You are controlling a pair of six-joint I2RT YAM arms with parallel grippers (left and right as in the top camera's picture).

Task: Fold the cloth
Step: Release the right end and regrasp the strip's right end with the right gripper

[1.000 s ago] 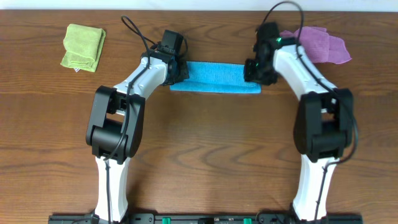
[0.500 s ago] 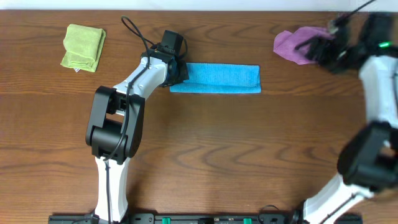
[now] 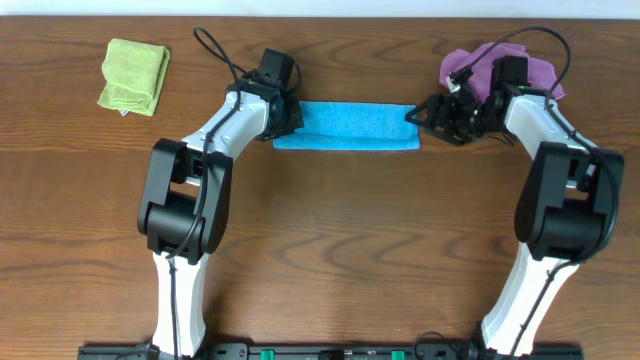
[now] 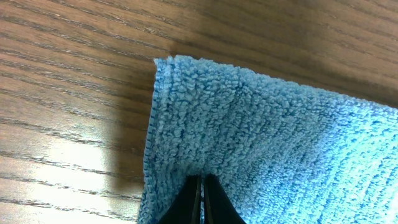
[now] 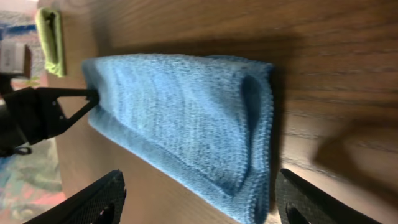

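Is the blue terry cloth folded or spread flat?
Folded: the blue terry cloth lies as a narrow strip, its end showing doubled layers.

A blue cloth (image 3: 347, 126) lies upper centre between the left gripper (image 3: 290, 120) and right gripper (image 3: 415, 114), green cloth (image 3: 134, 75) upper left, purple cloth (image 3: 458, 66) upper right.

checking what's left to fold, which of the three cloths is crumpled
The purple cloth, far right: it lies in a loose heap, while the green cloth is a neat square and the blue cloth a flat strip.
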